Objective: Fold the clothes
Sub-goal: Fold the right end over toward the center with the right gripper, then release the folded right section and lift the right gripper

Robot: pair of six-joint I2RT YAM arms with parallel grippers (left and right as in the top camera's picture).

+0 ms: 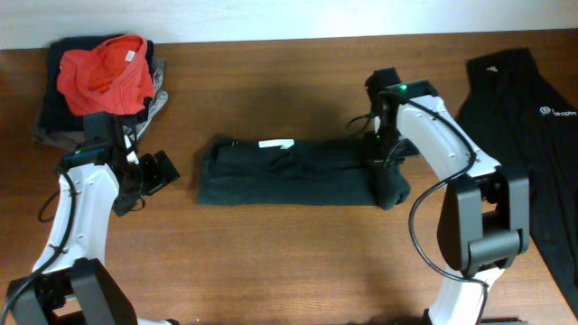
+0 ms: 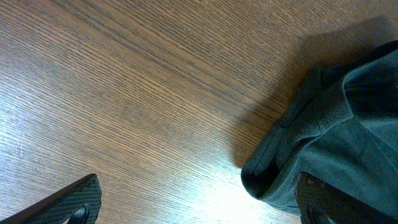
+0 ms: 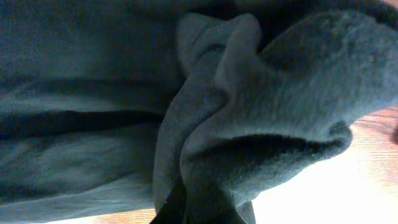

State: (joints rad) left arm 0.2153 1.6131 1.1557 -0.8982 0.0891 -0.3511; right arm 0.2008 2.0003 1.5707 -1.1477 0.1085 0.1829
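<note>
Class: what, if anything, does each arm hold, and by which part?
Right jaws grip the folded black shirt by bunched cloth at its right end. Left jaws are open, holding nothing.

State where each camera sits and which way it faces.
Overhead: above the table, looking straight down; both arms show, folded shirt central.
Left wrist: on the left arm, facing table and shirt's left end; fingertips of the open left gripper frame the bottom.
Right wrist: on the right arm, pressed against bunched cloth; right gripper pinches it.
Shared: all three see that shirt.
</note>
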